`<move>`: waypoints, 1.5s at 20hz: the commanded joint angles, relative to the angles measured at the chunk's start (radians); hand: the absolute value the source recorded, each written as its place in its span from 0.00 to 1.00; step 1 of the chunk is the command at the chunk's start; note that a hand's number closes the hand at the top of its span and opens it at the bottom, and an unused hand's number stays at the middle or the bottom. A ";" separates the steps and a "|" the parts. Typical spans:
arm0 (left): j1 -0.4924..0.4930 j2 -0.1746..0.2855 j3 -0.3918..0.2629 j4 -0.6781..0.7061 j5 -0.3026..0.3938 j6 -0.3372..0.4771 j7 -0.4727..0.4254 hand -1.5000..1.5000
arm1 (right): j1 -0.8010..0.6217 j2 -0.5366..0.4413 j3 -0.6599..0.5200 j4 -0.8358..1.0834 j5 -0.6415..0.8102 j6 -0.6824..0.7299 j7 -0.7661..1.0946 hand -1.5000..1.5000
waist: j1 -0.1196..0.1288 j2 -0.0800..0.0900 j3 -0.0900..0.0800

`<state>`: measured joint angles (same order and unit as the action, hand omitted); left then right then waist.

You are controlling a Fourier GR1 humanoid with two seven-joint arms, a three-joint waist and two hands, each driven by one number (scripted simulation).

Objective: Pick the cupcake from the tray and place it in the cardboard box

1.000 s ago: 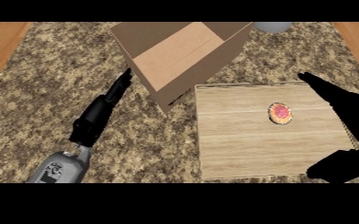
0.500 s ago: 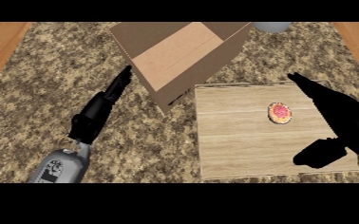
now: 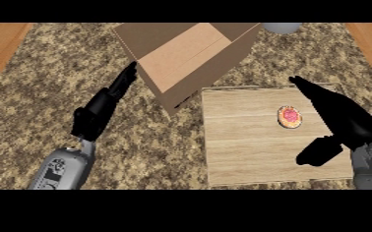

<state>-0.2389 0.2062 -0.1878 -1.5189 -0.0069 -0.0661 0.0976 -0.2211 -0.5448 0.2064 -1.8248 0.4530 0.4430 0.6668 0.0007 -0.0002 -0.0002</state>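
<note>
The cupcake sits on the wooden tray, not picked up yet. The right hand hovers just beside it, fingers straight, holding nothing. The cardboard box stands open. The left hand is open too.

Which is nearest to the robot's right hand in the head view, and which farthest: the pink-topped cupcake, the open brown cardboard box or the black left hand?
1. Pink-topped cupcake, just left of the right hand.
2. Open brown cardboard box, further up and left.
3. Black left hand, across at far left.
</note>
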 commanded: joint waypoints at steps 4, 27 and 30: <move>-0.012 -0.062 -0.007 -0.027 -0.055 0.010 0.064 0.50 | -0.052 0.098 -0.004 0.082 0.073 0.057 -0.003 0.00 | 0.002 0.000 0.000; 0.056 -0.114 0.069 0.035 -0.120 -0.072 -0.080 0.50 | -0.026 0.149 -0.082 0.308 0.333 0.072 -0.287 1.00 | 0.000 0.001 0.000; 0.096 -0.105 0.056 -0.075 -0.137 -0.080 -0.007 0.50 | -0.029 0.178 -0.061 0.241 0.383 0.075 -0.250 1.00 | 0.001 0.000 0.000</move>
<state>-0.1577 0.1154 -0.1173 -1.5591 -0.1206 -0.1489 0.0671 -0.2318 -0.3752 0.1420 -1.5808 0.7916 0.5168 0.4345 0.0016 -0.0003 -0.0002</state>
